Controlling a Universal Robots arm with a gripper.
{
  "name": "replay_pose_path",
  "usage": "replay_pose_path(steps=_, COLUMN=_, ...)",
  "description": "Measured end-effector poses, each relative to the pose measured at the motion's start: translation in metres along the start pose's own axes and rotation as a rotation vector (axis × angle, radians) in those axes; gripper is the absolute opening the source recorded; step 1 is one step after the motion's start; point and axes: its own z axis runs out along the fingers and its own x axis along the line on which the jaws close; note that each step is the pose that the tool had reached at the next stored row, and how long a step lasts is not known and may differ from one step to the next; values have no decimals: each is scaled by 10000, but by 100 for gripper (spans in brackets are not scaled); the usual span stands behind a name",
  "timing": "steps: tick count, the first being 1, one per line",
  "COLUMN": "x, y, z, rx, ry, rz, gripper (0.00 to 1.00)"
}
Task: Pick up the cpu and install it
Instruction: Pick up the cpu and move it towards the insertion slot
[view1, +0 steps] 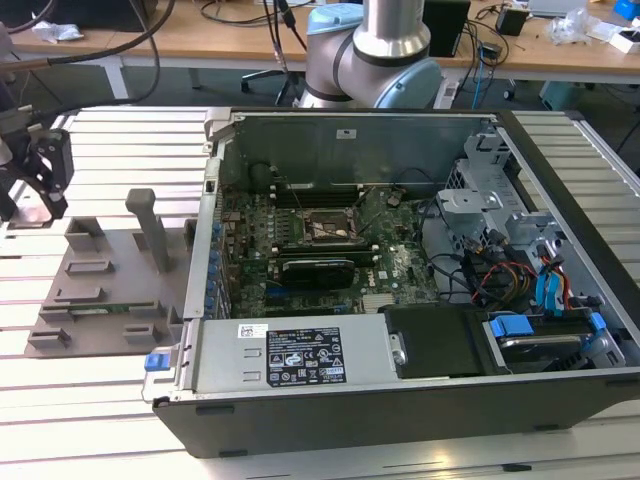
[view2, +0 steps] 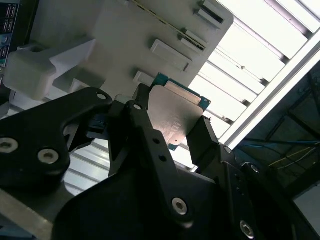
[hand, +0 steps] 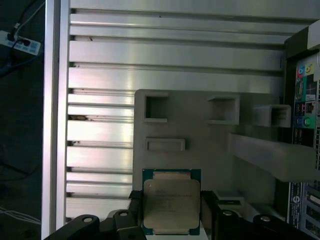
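Observation:
The cpu is a flat square chip with a silver-grey metal top and a green rim. It sits between two black fingers of my gripper, which is shut on its two opposite edges. In the second wrist view the cpu stands tilted in the gripper, held off the grey fixture plate. In the exterior view the gripper hangs at the far left, over the outer end of the fixture plate. The motherboard's cpu socket lies inside the open computer case.
The fixture plate carries raised blocks and an upright post. The case's tall side wall stands between the plate and the motherboard. Cables and drive cages crowd the case's right. The arm's base rises behind the case.

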Motion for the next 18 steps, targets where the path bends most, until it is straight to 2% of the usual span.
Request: replay_pose_path(steps=18, x=-2, y=-8, z=-254, rx=0, ry=0, rz=0, gripper=55)
